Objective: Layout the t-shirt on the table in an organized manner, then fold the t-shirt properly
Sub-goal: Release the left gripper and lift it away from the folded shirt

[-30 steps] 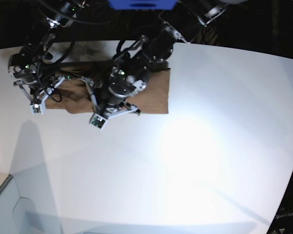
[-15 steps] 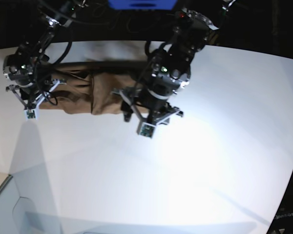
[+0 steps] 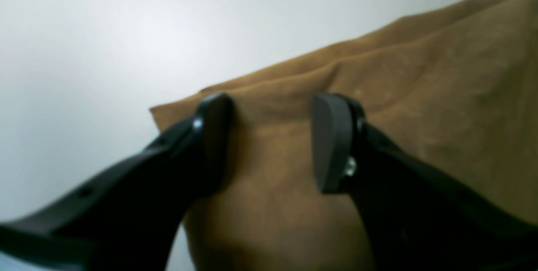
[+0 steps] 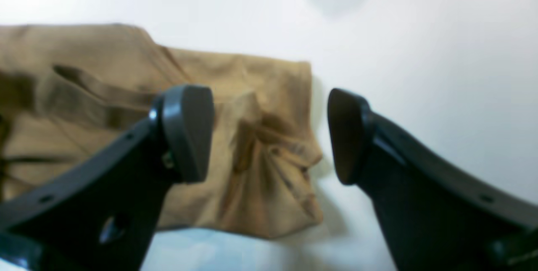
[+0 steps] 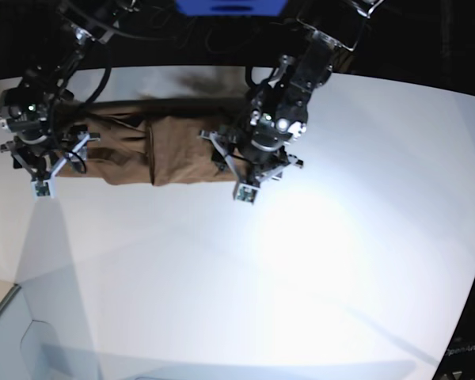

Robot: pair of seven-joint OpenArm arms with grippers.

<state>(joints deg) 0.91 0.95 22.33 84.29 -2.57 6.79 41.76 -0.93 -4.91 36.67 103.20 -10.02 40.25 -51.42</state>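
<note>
The brown t-shirt lies as a long wrinkled band across the far part of the white table. My left gripper hovers open over one end of the t-shirt, its fingers astride flat cloth near a corner, gripping nothing. In the base view this left gripper sits at the band's right end. My right gripper is open just above the crumpled other end of the t-shirt, with bare table to its right. The right gripper is at the band's left end.
The table's curved far edge meets a dark background with cables and a blue object. A pale grey panel sits at the bottom left corner. Bright glare marks the tabletop near its middle.
The left arm moved rightward over the shirt, which already lay in a long band, then drew back a little. Both grippers have opened and let go of the cloth.
</note>
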